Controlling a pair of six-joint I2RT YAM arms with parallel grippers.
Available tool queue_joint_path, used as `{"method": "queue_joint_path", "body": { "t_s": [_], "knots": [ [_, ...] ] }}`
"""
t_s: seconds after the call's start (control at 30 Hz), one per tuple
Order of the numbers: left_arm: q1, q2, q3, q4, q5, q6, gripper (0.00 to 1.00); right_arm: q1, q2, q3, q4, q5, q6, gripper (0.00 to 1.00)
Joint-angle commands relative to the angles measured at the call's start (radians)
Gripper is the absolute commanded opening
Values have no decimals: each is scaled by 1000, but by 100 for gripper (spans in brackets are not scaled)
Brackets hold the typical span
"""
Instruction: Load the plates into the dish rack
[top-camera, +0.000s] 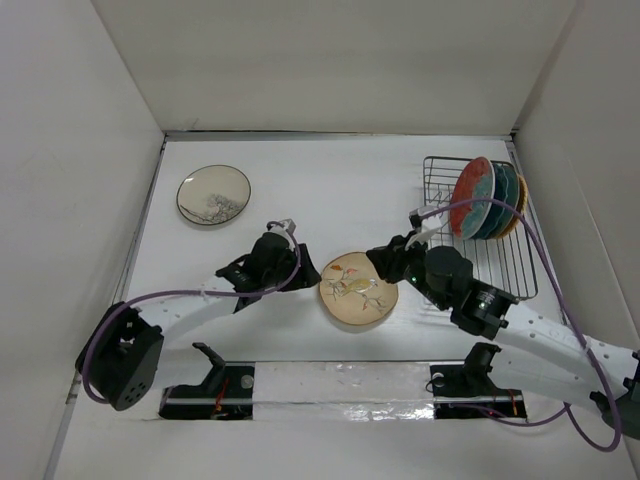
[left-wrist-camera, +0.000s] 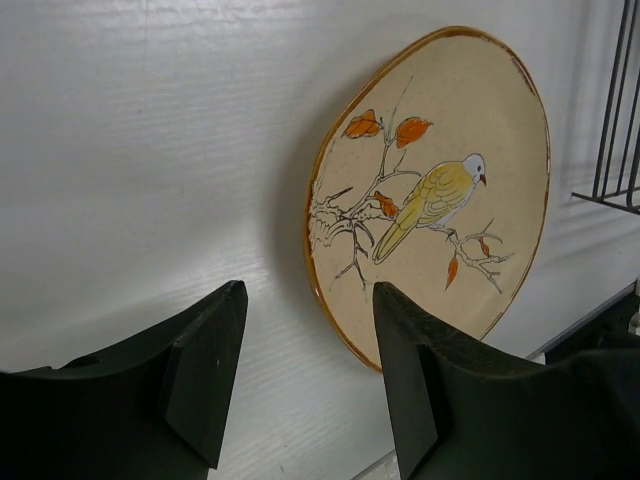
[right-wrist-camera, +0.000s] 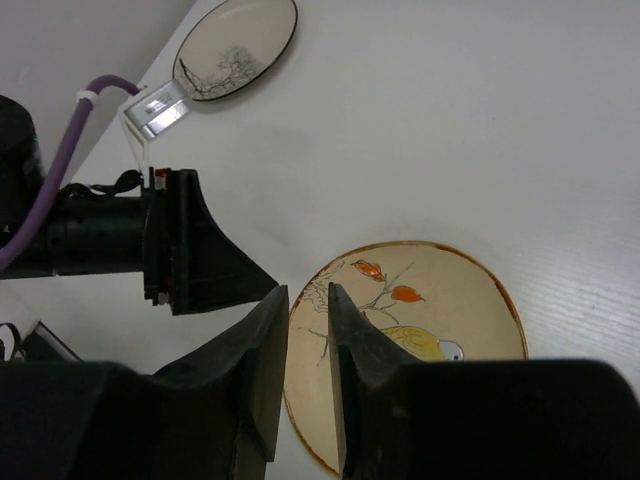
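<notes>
Presently, left gripper (left-wrist-camera: 310, 315) jaws wide apart and empty, just beside tan plate (top-camera: 358, 289), right gripper (right-wrist-camera: 308, 300) narrowly parted over it, gripping nothing, plate flat toward table (top-camera: 300, 170) near edge, four plates (top-camera: 470, 197) upright in dish rack (top-camera: 505, 270), far right corner.

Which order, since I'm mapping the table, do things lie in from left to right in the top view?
cream plate → left gripper → tan plate → rack
</notes>
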Motion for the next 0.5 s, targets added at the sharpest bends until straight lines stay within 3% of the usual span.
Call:
{"method": "queue_joint_path", "body": {
  "t_s": [0.0,0.27,0.47],
  "knots": [
    [-2,20,-16,113,62,-33,51,7,5,-17,139,-58,-21,31],
    [-16,205,-14,223,122,-34,49,7,39,-60,209,-81,-33,34],
    [-31,336,-22,309,143,-42,38,7,38,-63,220,-80,-42,34]
  ]
}}
